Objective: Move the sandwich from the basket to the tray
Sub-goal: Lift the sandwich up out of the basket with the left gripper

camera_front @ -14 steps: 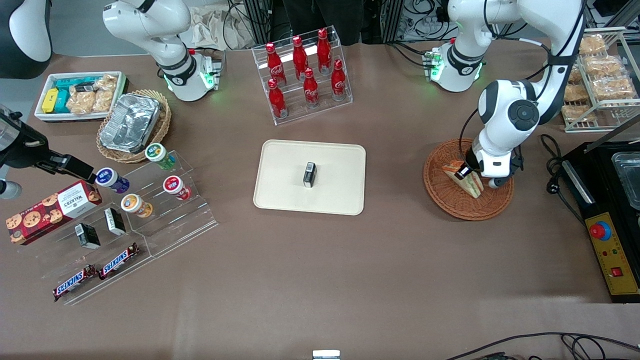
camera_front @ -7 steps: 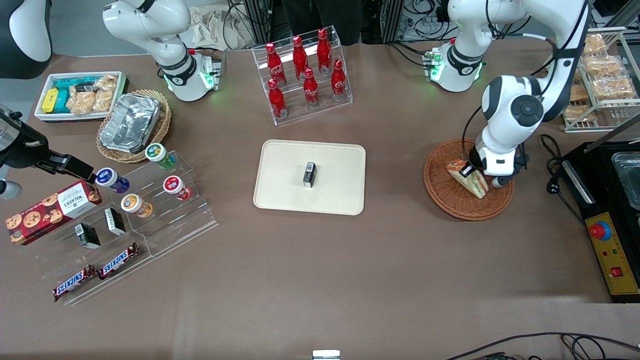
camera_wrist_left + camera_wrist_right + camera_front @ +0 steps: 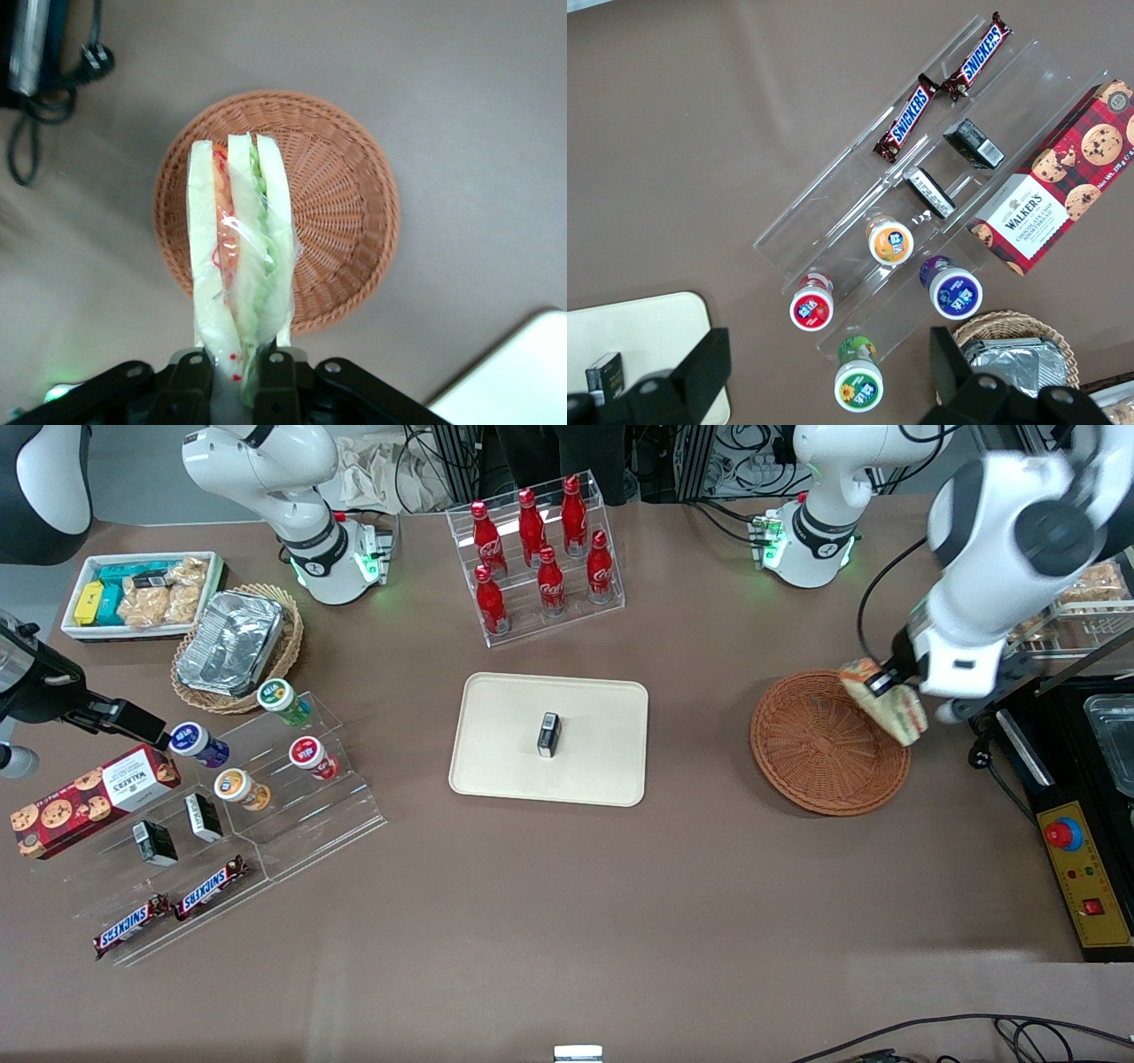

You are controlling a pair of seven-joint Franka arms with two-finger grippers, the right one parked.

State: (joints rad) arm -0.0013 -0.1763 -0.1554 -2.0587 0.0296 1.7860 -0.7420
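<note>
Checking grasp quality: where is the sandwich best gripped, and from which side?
By its narrow corner, across the bread faces, coming from above. The wedge sandwich hangs edge-on over the basket; the tool clamps it there.

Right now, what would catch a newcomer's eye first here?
The gripper, raised over the working arm's end of the table, is shut on the sandwich, which hangs above the basket's rim. Mid-table, the tray holds only a small dark box.
</note>
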